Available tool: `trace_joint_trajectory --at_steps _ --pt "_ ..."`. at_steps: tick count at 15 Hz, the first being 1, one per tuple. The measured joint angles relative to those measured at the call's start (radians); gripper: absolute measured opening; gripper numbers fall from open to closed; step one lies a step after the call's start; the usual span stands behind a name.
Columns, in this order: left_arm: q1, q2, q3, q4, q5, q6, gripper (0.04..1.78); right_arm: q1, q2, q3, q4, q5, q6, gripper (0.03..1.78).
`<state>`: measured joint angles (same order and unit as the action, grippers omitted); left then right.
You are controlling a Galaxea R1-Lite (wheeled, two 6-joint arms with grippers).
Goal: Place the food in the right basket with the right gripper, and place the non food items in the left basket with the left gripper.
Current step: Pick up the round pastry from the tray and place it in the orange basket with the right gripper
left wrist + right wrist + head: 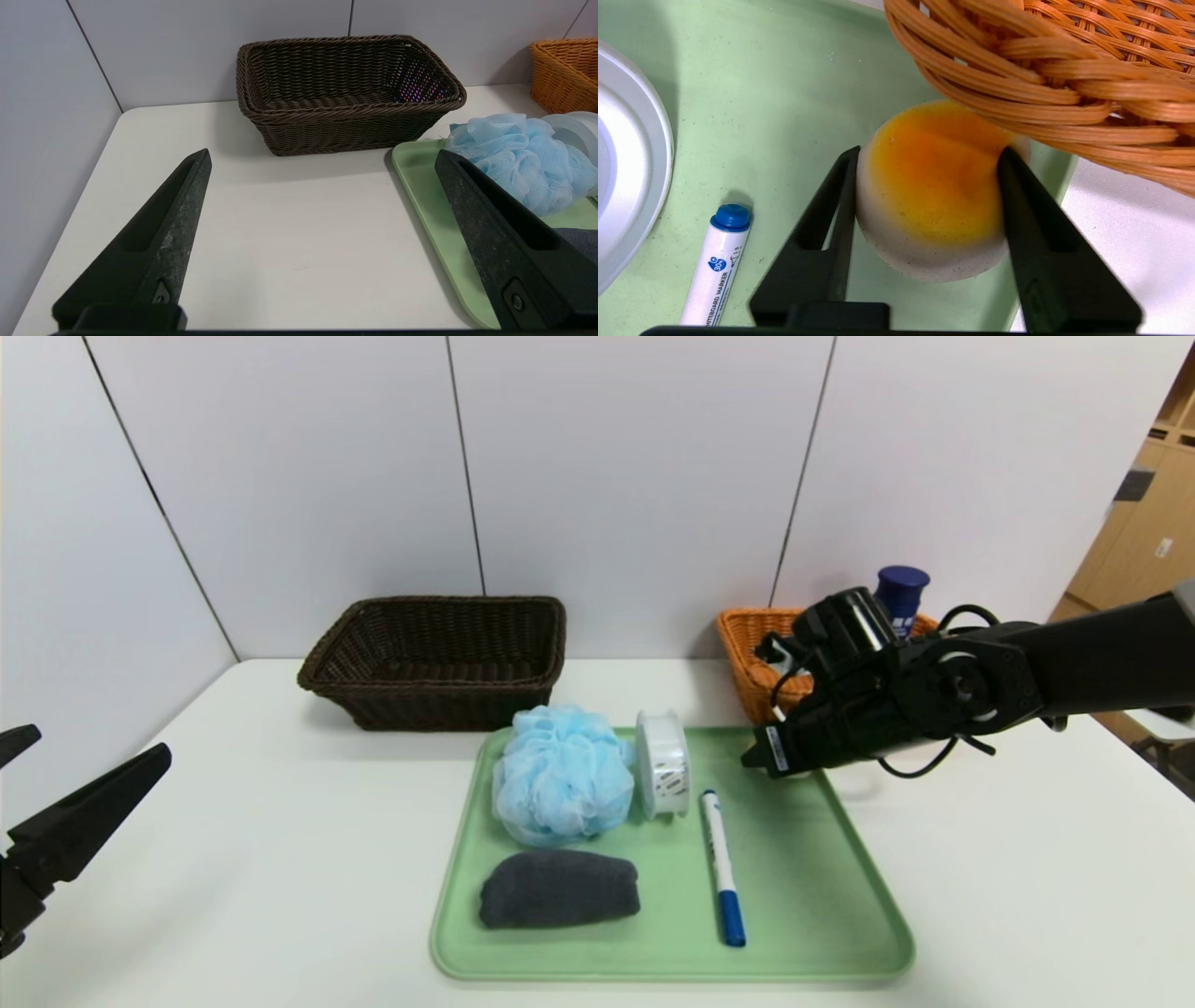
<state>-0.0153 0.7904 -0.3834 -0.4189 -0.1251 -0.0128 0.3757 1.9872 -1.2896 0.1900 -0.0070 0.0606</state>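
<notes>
The right gripper grips the orange bun on the tray, beside the orange basket; next it needs lifting over the rim; the left gripper hangs open, parked.

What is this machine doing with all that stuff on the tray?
It is sorting things into baskets. The right gripper has its fingers closed on a round orange-topped bun at the green tray's far right corner, beside the orange basket. The left gripper waits open off to the left. A sponge, tape roll, marker and grey cloth lie on the tray.
</notes>
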Motion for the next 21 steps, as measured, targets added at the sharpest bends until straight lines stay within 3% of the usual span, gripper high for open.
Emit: trace_joint_trajectory --at_steps 2,3,4,11,15,17,21 --pt "0.0 0.0 0.0 0.001 0.0 0.001 1.69 0.0 0.0 0.002 0.001 -0.001 0.001 0.66" --pt "0.0 0.0 0.001 0.001 0.0 0.0 1.69 0.0 0.0 0.002 0.001 -0.001 0.001 0.26" --pt "0.0 0.0 0.002 0.001 0.0 0.0 1.69 0.0 -0.002 0.003 0.001 -0.001 0.002 0.1" --pt "0.0 -0.002 0.008 0.003 0.0 0.0 1.69 0.022 -0.11 0.03 0.0 0.011 0.01 0.1" --pt "0.0 -0.003 0.009 0.003 0.0 -0.002 1.69 0.043 -0.236 -0.03 -0.099 0.08 0.025 0.1" --pt "0.0 -0.004 0.011 0.003 -0.001 -0.004 1.69 -0.009 -0.248 -0.101 -0.144 0.085 0.0 0.1" --pt "0.0 -0.004 0.012 0.003 -0.002 -0.004 1.69 -0.105 -0.161 -0.251 -0.112 0.074 -0.054 0.1"
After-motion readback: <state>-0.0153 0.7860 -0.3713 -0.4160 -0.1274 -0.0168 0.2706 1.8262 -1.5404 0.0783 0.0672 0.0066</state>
